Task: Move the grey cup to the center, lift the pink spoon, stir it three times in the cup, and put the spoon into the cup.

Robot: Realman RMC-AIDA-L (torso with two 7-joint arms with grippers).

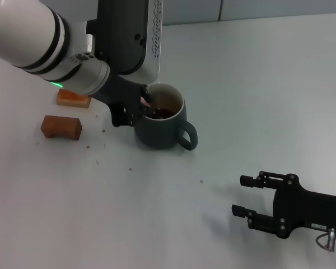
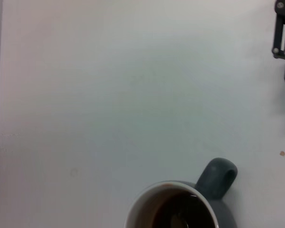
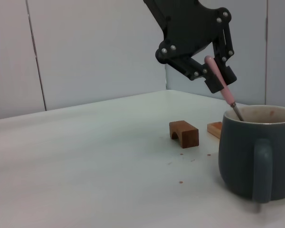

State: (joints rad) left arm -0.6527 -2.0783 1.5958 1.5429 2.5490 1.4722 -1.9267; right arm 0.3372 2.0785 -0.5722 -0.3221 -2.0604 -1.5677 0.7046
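Around the grey cup (image 1: pixel 160 124): my left gripper (image 1: pixel 135 112) and the pink spoon (image 3: pixel 222 87) block its left rim; two wooden blocks (image 1: pixel 61 126) stand farther left. Bare table (image 1: pixel 257 84) lies right and behind; my right gripper (image 1: pixel 247 196) stands well apart, front-right.

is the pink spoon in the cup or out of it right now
In, partly. The left gripper holds the pink spoon tilted, its metal end dipping below the rim of the upright grey cup.
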